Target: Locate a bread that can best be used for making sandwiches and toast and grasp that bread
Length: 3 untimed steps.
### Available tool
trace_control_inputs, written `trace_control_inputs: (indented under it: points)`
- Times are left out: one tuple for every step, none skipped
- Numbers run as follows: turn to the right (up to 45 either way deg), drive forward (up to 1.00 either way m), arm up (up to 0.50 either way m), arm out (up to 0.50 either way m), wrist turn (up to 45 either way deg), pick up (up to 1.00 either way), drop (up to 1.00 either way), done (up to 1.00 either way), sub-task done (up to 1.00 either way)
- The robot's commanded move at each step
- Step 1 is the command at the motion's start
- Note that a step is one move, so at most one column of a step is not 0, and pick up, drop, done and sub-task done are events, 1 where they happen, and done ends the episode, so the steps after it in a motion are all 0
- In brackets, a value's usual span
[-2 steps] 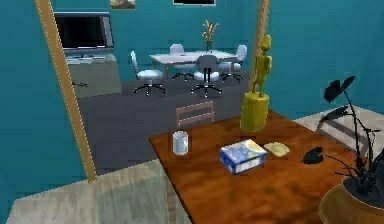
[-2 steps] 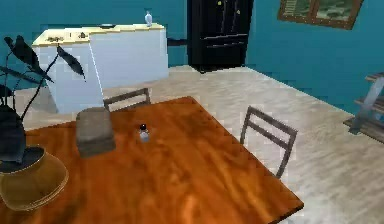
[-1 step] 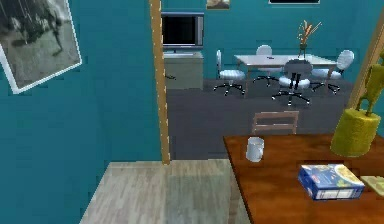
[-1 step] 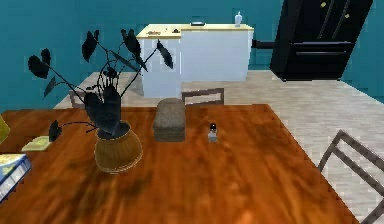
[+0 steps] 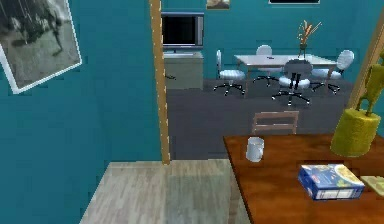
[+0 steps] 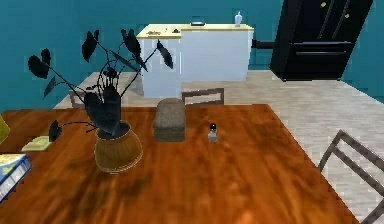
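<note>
A brownish, loaf-shaped block that looks like bread point(image 6: 168, 120) stands on the wooden table point(image 6: 240, 175) near its far edge, in the arm side view. A small shaker point(image 6: 212, 132) stands just right of it. Left of it is a dark-leaved plant in a woven pot point(image 6: 117, 148). In the forward view the same wooden table point(image 5: 280, 185) fills the lower right.
The forward view's table carries a pale cup point(image 5: 255, 149), a blue box point(image 5: 331, 180) and a yellow-green statue point(image 5: 356, 132), with a chair point(image 5: 275, 122) behind. Through the doorway stand a white table point(image 5: 285, 62) and office chairs. The arm side view has chairs point(image 6: 203, 96) point(image 6: 352, 160), a white counter point(image 6: 195, 50) and a black fridge point(image 6: 320, 40).
</note>
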Motion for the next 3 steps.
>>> trace_control_inputs:
  points:
    - [0.0,0.00,0.38,0.00,0.0,0.00,0.00,0.00,0.00]
    - [0.0,0.00,0.00,0.50,0.0,0.00,0.00,0.00,0.00]
    - [0.0,0.00,0.00,0.00,45.0,0.00,0.00,0.00,0.00]
